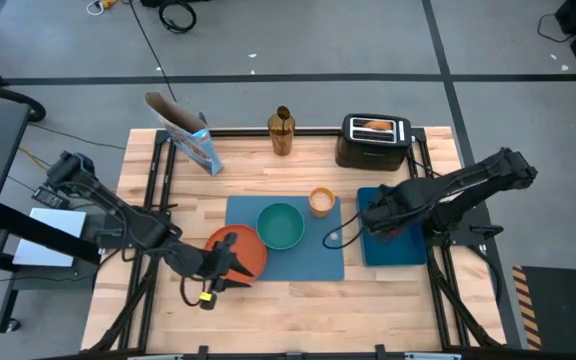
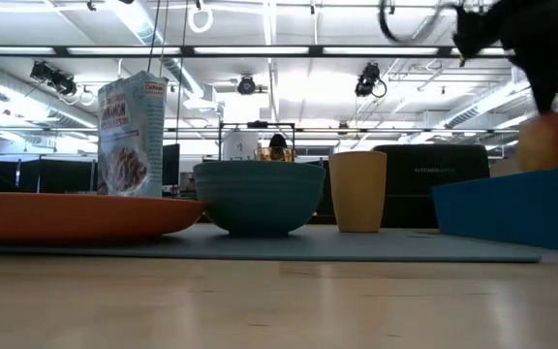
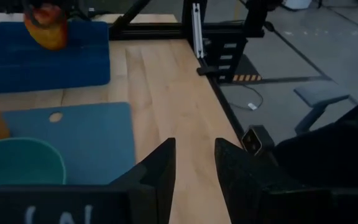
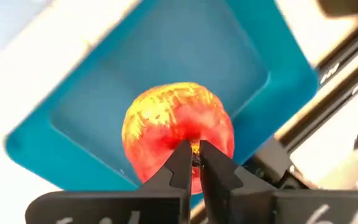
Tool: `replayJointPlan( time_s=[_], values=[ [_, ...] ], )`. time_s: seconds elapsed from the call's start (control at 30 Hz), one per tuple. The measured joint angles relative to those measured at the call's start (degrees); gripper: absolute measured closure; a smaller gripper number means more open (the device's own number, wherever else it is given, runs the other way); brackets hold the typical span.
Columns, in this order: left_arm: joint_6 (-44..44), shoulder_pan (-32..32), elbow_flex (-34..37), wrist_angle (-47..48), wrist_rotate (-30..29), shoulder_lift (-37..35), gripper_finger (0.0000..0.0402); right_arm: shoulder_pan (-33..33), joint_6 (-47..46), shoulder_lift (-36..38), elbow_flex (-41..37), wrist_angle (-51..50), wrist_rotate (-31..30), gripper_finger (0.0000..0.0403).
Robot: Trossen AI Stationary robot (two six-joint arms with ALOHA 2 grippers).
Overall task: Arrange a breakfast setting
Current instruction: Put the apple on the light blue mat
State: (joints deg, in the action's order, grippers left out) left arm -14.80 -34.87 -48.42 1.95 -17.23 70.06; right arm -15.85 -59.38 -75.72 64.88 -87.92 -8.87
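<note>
Red and yellow, the apple [image 4: 178,134] hangs over the blue tray [image 1: 392,243] at the tabletop's right, pinched by its stem in the right pincer [image 4: 193,163]. Round, smooth, fairly heavy, it may swing or slip; gripping across the body looks safer.

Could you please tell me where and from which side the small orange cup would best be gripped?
Probably grip the small orange cup by its rim, coming straight down with one finger inside and one outside, since it stands upright with its mouth open. Its side facing the blue tray looks free, whereas the teal bowl crowds the other side.
</note>
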Motion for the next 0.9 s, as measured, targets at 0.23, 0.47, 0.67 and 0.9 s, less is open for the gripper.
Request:
replayJointPlan(
  time_s=[0.23,0.47,0.67,0.9],
  values=[
    [0.5,0.0,0.0,3.5,-0.2,-1.2,0.0283,-1.4,3.0,-0.1,12.7,0.6,-6.6,0.0383],
    [0.4,0.0,0.0,7.9,-3.6,-2.5,0.0283,-2.3,13.4,-1.3,18.0,15.7,-10.4,0.0383],
    [0.1,0.1,0.0,13.8,-5.9,-11.3,0.0283,0.8,29.3,-12.5,26.1,23.9,-11.2,0.0383],
    [1.6,0.1,0.0,18.0,-6.9,-22.6,0.0283,6.6,47.4,-28.9,43.2,29.2,-9.6,0.0383]
  ],
)
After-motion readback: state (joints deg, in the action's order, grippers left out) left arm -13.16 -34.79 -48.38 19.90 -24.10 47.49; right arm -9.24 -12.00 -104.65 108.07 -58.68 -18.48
